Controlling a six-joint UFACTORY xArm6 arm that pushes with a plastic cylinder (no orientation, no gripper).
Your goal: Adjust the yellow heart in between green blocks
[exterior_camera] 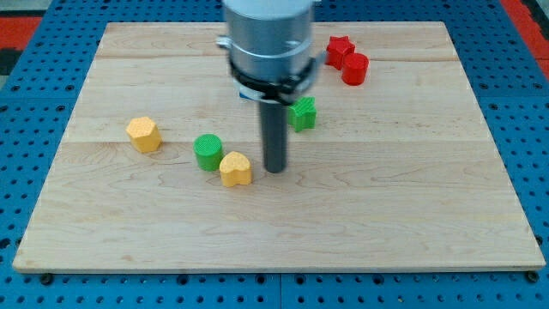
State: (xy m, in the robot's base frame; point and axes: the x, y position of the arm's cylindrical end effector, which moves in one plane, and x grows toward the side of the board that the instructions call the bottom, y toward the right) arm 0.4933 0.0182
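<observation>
Near the middle of the wooden board [412,215], the yellow heart [235,169] lies flat, and everything else is best placed from it. Touching it on its upper left is the green cylinder [207,151]. My tip [274,169] stands just beside the heart on the view's right, at about the same height in the view, with a narrow strip of bare wood between the two; I cannot tell for certain whether it brushes the heart's edge. There is no claw on this arm: it ends in a straight dark rod, so there is nothing to open, close or grip with.

Up and to the right of the heart, past the rod, sits the second green block [303,113], partly hidden by the rod and the grey arm housing [268,39]; its shape looks notched, perhaps a star, but I cannot tell surely. The heart therefore lies below and right of the line between the two green blocks, hard against the cylinder and well apart from the other.

Far to the left of the heart is a yellow hexagon-like block [144,135]. Far up and to the right, near the board's top edge, a red star [339,50] and a red cylinder [355,69] touch each other.
</observation>
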